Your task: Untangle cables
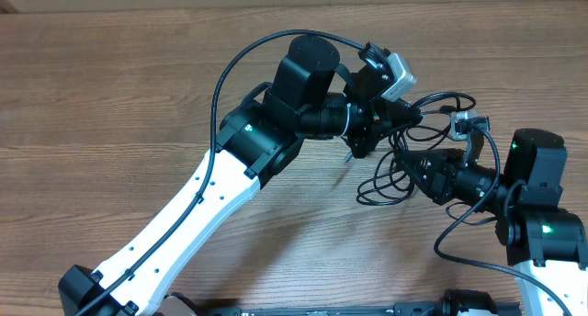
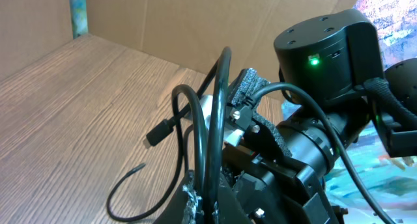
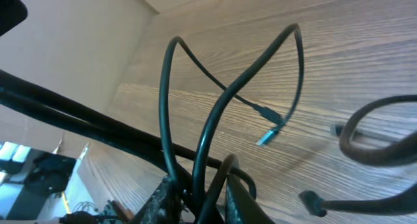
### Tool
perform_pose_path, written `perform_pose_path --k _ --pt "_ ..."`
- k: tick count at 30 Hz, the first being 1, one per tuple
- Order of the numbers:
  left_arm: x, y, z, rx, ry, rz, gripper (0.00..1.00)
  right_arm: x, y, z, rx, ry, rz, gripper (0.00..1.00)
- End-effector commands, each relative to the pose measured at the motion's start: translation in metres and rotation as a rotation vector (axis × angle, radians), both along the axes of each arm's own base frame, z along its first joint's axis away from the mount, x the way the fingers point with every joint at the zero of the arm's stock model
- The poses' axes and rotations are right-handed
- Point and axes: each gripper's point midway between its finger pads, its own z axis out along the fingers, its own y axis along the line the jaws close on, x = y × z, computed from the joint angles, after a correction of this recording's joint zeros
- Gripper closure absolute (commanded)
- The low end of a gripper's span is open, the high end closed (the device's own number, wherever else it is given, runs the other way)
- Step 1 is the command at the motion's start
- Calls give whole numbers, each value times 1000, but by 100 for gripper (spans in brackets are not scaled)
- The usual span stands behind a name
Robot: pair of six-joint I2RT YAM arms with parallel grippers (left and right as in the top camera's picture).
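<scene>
Left fingers (image 1: 356, 149) and right fingers (image 1: 418, 162) are both clenching the cables (image 1: 393, 174), facing each other closely at the far right of the desk (image 1: 138, 95); slack loops are drooping nearward between them.

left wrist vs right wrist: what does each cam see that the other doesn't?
Left wrist only: the right arm with its green light on. Right wrist only: the teal-tipped plug at a cable's end. Both: thin black cables looping up from the view's own gripper, left gripper and right gripper, over the wood table.
</scene>
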Motion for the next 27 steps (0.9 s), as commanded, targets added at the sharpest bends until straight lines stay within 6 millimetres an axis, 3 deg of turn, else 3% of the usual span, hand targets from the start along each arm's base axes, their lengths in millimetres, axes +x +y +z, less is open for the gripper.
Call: perform_pose_path --k 1,4,8,19,27 --pt "-11 2 26 -53 -20 -29 96 0 5 17 39 -41 44 83" --pt "-10 3 26 -53 -22 -23 96 0 6 17 46 -41 53 96" --pt "1 5 23 -35 -26 37 96 0 6 17 45 -42 54 96" --pt "58 38 -17 81 236 519 96 -3 10 22 70 -54 84 96" --pt "59 45 -29 121 277 570 96 -3 11 23 73 -61 88 96"
